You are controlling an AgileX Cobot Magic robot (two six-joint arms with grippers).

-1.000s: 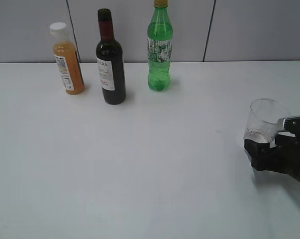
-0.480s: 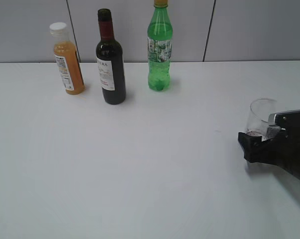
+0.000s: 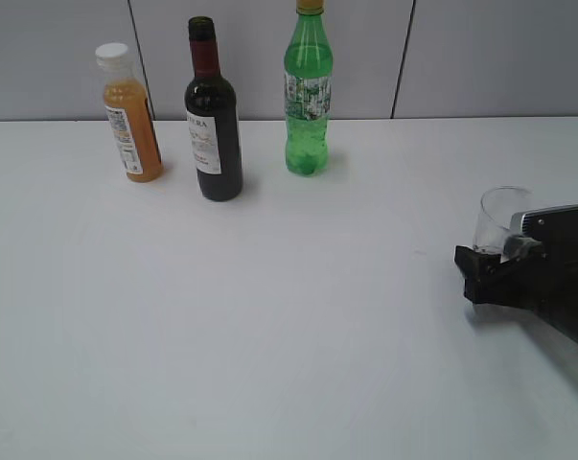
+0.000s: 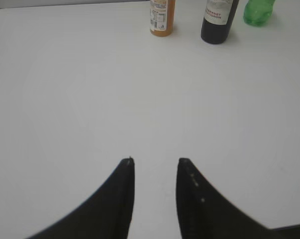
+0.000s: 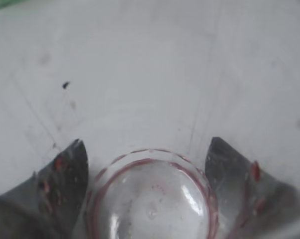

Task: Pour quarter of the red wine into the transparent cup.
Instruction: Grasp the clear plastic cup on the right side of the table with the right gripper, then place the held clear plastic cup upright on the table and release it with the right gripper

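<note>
White tabletop is stretching below a grey panelled wall. Using the red wine point(image 3: 212, 129) as landmark: the left gripper point(image 4: 154, 162) is waiting well in front of it, fingers parted and empty; far to its right, the transparent cup point(image 3: 500, 219) is sitting upright between the right gripper point(image 5: 146, 159)'s spread fingers, not yet squeezed.

Even bright overhead light, soft short shadows beside bottles, right wrist view blurred up close, exterior view slightly soft
</note>
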